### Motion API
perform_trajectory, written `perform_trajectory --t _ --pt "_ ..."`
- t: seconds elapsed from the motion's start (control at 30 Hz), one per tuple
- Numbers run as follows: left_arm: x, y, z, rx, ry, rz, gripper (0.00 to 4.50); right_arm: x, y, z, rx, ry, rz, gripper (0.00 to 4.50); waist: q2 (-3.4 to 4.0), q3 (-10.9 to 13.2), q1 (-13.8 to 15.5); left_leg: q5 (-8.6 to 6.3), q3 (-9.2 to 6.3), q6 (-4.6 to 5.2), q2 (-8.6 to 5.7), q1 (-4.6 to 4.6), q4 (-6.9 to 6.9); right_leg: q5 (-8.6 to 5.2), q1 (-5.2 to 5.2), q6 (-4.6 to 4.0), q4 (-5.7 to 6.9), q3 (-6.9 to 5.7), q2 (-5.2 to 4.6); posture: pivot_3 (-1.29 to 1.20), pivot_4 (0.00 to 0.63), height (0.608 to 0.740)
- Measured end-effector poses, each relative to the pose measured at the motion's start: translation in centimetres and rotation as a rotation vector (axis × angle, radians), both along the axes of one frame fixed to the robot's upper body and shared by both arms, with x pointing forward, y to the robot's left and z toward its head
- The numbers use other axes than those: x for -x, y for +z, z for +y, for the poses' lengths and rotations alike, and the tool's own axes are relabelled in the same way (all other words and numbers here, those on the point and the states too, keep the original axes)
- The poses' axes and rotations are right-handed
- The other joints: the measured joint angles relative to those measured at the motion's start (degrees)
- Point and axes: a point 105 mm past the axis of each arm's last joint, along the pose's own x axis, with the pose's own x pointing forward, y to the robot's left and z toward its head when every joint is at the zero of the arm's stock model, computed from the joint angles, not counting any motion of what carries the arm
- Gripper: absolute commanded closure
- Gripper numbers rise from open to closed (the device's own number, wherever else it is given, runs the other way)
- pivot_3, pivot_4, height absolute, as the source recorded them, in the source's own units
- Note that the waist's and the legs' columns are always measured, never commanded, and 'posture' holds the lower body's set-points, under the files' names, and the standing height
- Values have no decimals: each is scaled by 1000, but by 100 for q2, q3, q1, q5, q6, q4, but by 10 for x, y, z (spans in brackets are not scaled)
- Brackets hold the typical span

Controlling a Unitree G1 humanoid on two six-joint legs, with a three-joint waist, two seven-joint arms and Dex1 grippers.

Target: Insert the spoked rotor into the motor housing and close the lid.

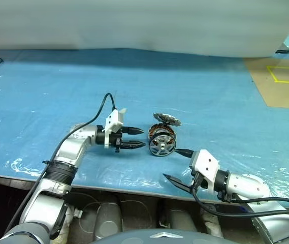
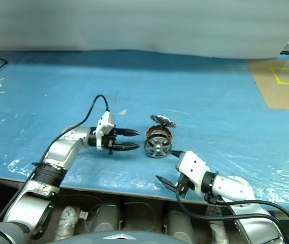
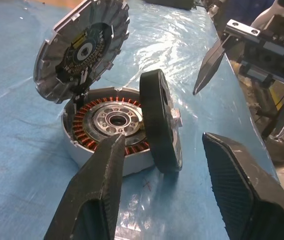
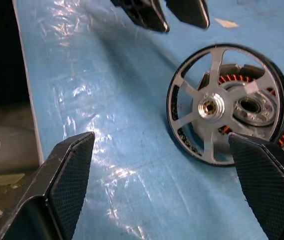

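1. Spoked rotor (image 1: 162,143): on edge, leaning on motor housing (image 3: 102,127) at 6 o'clock, not seated.
2. Lid (image 3: 82,47): raised, clearing entry.
3. Left gripper (image 1: 138,138): spread, empty, at rotor's 9 o'clock.
4. Right gripper (image 1: 179,164): spread wide, empty.

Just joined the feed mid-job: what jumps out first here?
The spoked rotor stands on edge against the motor housing, not seated inside. The lid is tipped up, showing copper windings. Both end effectors are open and holding nothing, left and right flanking the rotor.
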Motion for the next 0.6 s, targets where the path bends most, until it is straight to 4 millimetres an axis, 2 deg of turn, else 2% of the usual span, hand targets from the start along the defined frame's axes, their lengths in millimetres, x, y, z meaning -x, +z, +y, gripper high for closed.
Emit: perform_trajectory --t 0.07,0.13,0.4,0.6 --pt "0 -3 0 -10 -4 2 1909 -6 1 2 -12 4 -10 25 -1 -1 0 0 0 0 0 -1 -1 11 0 -19 0 0 0 0 150 740" --pt "0 -5 0 -16 -4 -1 1909 -12 -7 1 -16 -6 4 25 -1 -1 1 0 0 0 0 -4 -1 17 -2 -30 -1 0 0 0 150 740" --pt "0 -6 1 -35 -4 -17 1909 -31 -21 9 -29 -27 8 25 0 -1 -8 0 1 0 1 -1 2 19 -2 -34 4 0 0 0 150 740" --pt "0 -6 1 -43 -6 -30 1909 -43 -4 11 -38 -37 -50 25 0 -1 -1 0 1 0 1 -5 -1 21 -2 -38 2 0 0 0 150 740"
